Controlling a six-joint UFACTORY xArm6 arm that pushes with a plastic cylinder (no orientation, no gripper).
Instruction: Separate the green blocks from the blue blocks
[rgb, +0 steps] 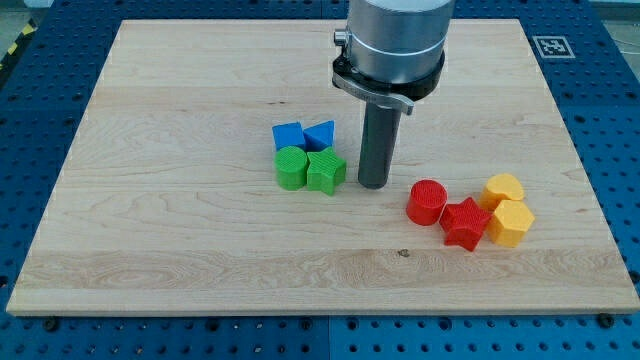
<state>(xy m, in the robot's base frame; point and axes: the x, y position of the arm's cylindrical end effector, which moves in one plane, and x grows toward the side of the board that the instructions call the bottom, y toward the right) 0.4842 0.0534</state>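
Right of green blocks (310, 168): my tip (373, 185).

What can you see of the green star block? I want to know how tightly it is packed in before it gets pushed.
The green star block is a ridged, matte, plastic-looking piece lying flat on the wooden board. It sits at the lower right of a tight cluster of four: the green cylinder touches its left side, and the blue blocks sit just above it. My tip stands close to its right, seemingly just short of contact.
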